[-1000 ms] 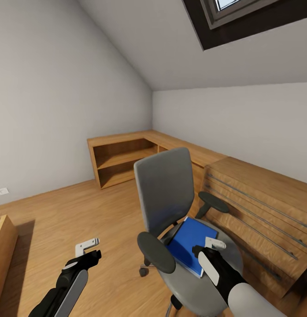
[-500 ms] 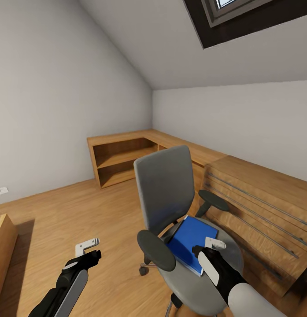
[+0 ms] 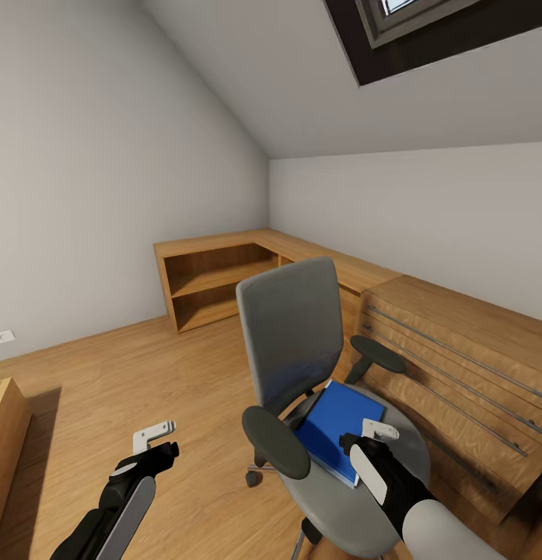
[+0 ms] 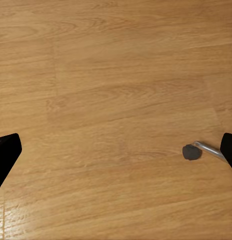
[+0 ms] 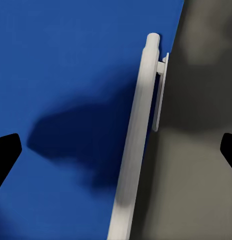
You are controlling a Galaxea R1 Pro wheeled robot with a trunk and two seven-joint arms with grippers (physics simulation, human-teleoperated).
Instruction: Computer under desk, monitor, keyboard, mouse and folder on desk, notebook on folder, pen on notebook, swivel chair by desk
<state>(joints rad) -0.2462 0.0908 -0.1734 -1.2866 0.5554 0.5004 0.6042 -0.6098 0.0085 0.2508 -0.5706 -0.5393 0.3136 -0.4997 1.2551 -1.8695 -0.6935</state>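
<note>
The swivel chair point(image 3: 290, 334) stands in front of me, grey back upright, black armrests on both sides. The bright blue folder point(image 3: 337, 428) lies flat on its grey seat point(image 3: 333, 498). My right gripper point(image 3: 379, 430) hovers open just above the folder's near edge. In the right wrist view the folder point(image 5: 61, 75) has a white pen point(image 5: 136, 140) lying on top of it along its edge, under the open gripper point(image 5: 116, 155). My left gripper point(image 3: 154, 433) hangs open over bare wood floor. The left wrist view has it point(image 4: 116, 155) above the floor, near a chair caster point(image 4: 191, 152).
A low wooden shelf unit point(image 3: 216, 280) runs along the far walls into the corner. A wooden drawer chest point(image 3: 457, 365) stands close to the chair's right. A wooden bed frame corner point(image 3: 6, 435) is at the left edge. Open floor point(image 3: 131, 373) lies to the left.
</note>
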